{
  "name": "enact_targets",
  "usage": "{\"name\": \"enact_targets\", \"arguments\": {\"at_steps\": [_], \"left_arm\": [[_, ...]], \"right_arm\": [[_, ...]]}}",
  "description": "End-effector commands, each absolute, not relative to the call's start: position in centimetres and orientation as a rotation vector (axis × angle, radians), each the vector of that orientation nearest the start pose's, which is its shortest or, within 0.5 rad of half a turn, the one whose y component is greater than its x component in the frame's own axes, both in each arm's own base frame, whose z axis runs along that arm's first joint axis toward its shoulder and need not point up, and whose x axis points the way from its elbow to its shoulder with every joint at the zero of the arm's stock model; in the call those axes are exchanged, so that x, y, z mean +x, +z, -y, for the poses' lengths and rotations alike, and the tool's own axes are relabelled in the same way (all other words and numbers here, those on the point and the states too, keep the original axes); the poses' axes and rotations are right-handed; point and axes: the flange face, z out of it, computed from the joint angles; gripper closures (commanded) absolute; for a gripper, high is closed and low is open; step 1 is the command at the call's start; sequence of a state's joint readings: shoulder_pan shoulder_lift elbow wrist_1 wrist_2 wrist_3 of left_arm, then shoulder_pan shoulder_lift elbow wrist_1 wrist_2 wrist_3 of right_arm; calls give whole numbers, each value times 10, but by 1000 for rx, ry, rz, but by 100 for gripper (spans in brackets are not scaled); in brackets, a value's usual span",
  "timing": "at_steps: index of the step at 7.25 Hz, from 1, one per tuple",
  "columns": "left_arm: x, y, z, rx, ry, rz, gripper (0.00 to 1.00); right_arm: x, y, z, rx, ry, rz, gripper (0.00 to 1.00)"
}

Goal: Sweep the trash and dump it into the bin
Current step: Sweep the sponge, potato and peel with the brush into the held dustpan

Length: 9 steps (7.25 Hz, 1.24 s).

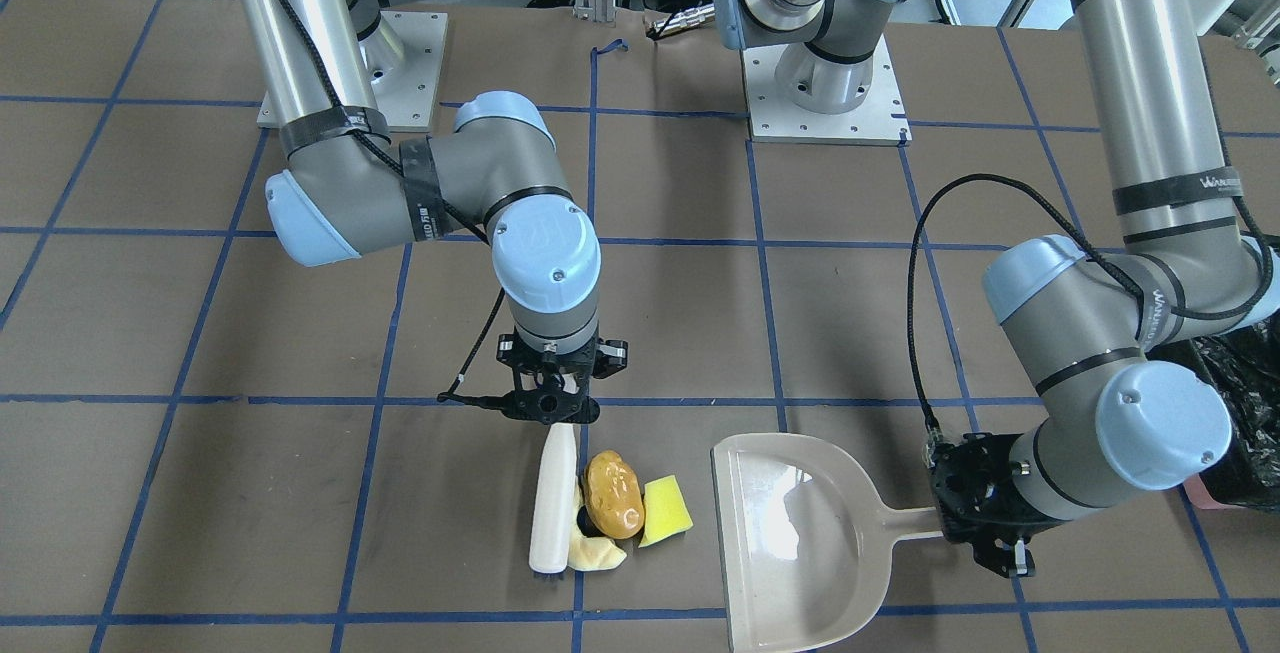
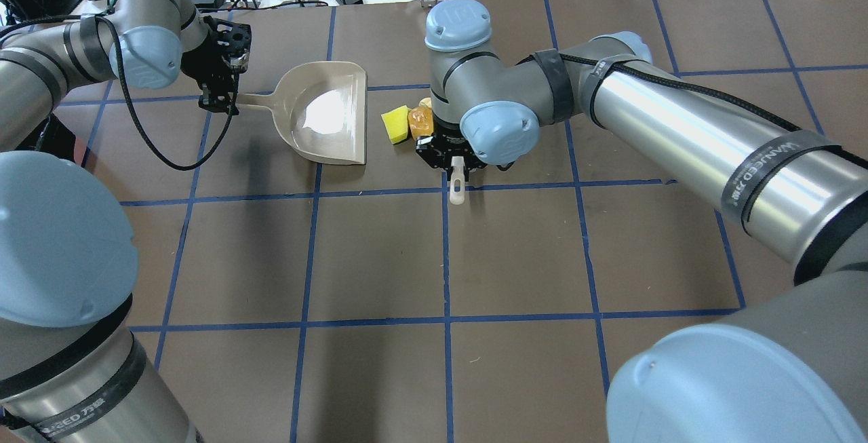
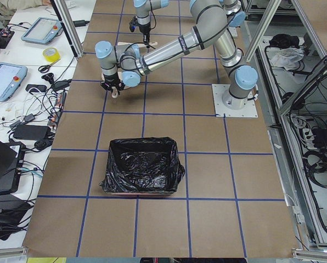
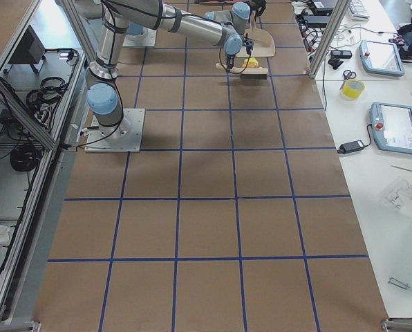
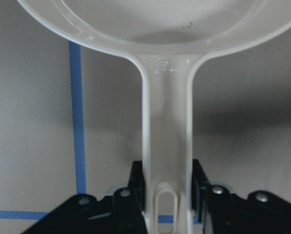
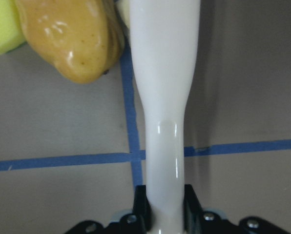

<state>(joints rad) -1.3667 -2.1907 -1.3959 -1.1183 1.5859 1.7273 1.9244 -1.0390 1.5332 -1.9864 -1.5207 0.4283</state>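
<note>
Fingers (image 6: 141,208) are clamped on brush (image 1: 553,498) (right gripper (image 6: 166,209)) and dustpan (image 1: 800,553) (left gripper (image 5: 167,187)); sweeping is judged in hand: trash (image 1: 612,505) must be pushed left.

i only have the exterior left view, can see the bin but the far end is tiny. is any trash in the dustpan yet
observer: No. The dustpan is empty, and all three pieces lie just outside its open edge.
operator: is the brush on them
observer: The brush lies against the potato-like lump, with the cream slice at its tip. The yellow-green wedge sits between the lump and the dustpan.
operator: are both tools gripped
observer: Yes. The left gripper has its jaws shut on the dustpan's handle, and the right gripper has its jaws shut on the brush's handle.
</note>
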Motion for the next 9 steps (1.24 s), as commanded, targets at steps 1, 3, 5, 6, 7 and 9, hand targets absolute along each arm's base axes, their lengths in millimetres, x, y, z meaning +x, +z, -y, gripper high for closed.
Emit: {"name": "enact_targets", "arguments": {"at_steps": [1, 3, 5, 6, 7, 9], "left_arm": [[13, 241, 714, 2158, 11, -2263, 92], [13, 241, 714, 2158, 11, -2263, 92], [14, 239, 713, 2158, 14, -2267, 92], [13, 239, 713, 2160, 12, -2266, 92], [13, 239, 713, 2161, 12, -2266, 92], [12, 239, 713, 2161, 10, -2266, 92]], "right_arm": [[402, 235, 561, 169, 140, -3080, 100], [453, 226, 552, 225, 136, -3073, 100], [506, 223, 541, 307, 156, -3012, 100], [529, 230, 537, 332, 146, -2985, 100], [549, 233, 531, 351, 143, -2968, 100], [574, 243, 526, 376, 168, -2900, 100]]}}
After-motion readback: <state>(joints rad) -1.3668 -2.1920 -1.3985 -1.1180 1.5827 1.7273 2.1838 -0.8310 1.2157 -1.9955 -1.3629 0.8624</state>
